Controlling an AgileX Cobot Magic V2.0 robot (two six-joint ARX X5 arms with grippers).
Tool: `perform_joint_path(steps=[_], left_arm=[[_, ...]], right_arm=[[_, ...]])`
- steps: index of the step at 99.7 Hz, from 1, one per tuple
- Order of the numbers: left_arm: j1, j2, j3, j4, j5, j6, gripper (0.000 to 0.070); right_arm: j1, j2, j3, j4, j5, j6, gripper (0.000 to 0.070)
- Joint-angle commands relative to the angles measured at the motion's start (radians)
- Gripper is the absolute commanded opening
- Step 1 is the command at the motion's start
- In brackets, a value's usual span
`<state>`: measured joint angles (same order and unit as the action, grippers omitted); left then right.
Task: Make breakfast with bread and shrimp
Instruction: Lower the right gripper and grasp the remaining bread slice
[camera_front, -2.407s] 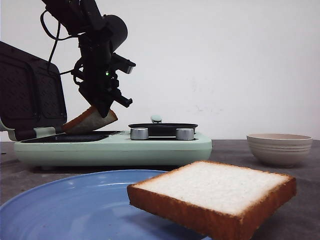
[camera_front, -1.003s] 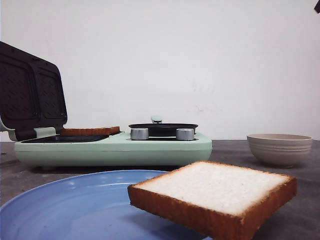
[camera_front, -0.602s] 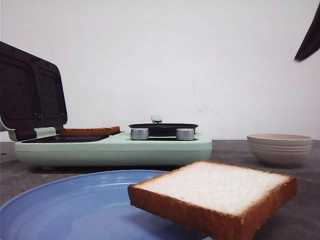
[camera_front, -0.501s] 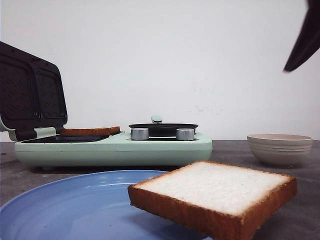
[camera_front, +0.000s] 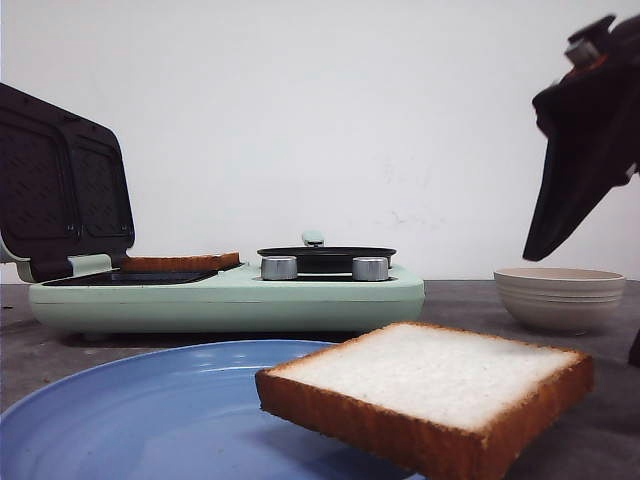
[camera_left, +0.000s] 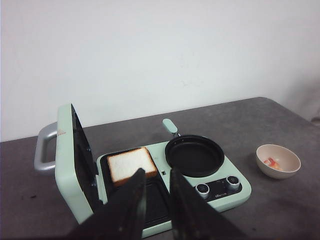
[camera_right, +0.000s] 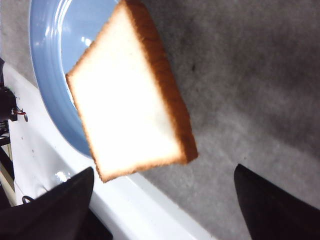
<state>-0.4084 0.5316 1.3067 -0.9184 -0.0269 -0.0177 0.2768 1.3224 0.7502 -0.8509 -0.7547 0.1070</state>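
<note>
My right end effector (camera_right: 160, 200) hangs empty, fingers spread wide, directly above the second bread slice (camera_right: 127, 95), which overhangs the blue plate (camera_right: 47, 75) rim. The slice looks light, soft and crushable; I should pinch its crust edge gently. My left end effector (camera_left: 155, 200), fingers nearly together, holds nothing.

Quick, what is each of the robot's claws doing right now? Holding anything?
Left gripper: nearly closed, empty, above the sandwich maker.
Right gripper: open wide, empty, above the bread on the blue plate.
</note>
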Motion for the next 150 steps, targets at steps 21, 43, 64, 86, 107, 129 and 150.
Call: perform_joint_path(steps=[21,43,64,86,107,129,150], left_arm=[[-0.004,0.005,0.012,0.006,0.002,0.018,0.0003],[-0.004,0.005,0.012,0.005,0.002,0.018,0.0003],[-0.004,0.005,0.012,0.005,0.012,0.017,0.0003],[-0.004,0.004,0.012,-0.002,0.027,0.016,0.0003],[-0.004,0.004,0.012,-0.002,0.032,0.016,0.0003],[-0.004,0.004,0.012,-0.003,0.032,0.016,0.0003],[-0.004,0.004,0.012,-0.002,0.032,0.016,0.0003]], right_arm=[[0.027,0.062,0.001,0.065,-0.042,-0.051,0.0561],[0.037,0.124,0.001,0.101,0.002,-0.069,0.056],[0.042,0.19,0.001,0.145,-0.008,-0.062,0.056],[0.048,0.234,0.001,0.169,-0.035,-0.06,0.0493],[0.053,0.233,0.001,0.196,-0.106,-0.035,0.0031],[0.056,0.227,0.002,0.196,-0.109,-0.035,0.0],[0.055,0.113,0.012,0.195,-0.11,0.011,0.0]])
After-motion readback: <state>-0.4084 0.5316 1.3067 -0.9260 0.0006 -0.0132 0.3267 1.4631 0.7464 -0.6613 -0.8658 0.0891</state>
